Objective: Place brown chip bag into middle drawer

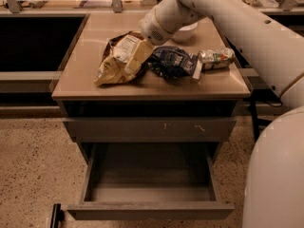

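The brown chip bag lies crinkled on the left half of the tabletop, its white label facing up. My gripper reaches down from the white arm and hovers open above the bag's right part. The middle drawer is pulled out below, with its grey box interior showing nothing inside.
A dark blue bag and a silver-green packet lie to the right of the chip bag. A white bowl stands behind them, partly hidden by my arm. A shut drawer front with pale scratches sits above the open drawer. My white base fills the lower right.
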Controlling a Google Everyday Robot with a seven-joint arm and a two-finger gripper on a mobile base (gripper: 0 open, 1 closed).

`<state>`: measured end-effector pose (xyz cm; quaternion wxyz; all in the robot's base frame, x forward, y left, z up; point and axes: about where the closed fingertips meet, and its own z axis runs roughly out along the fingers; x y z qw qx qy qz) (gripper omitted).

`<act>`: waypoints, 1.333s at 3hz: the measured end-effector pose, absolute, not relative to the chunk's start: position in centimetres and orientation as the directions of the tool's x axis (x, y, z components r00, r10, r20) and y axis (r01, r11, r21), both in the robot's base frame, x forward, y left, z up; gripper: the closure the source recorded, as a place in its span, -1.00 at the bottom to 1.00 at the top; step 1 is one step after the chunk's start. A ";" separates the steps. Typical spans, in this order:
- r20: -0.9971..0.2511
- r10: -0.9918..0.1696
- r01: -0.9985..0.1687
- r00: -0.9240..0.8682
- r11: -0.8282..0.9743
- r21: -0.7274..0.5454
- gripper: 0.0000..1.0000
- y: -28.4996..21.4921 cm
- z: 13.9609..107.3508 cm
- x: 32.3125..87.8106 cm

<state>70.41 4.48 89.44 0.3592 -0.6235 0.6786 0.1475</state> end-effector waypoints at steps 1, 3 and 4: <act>-0.674 -0.738 -0.951 0.027 0.189 -0.244 -1.00 5.7 88.4 70.8; -0.633 -0.774 -0.955 -0.020 0.203 -0.217 -0.63 6.5 84.5 70.5; -0.632 -0.775 -0.955 -0.022 0.202 -0.215 -0.18 6.6 84.4 70.5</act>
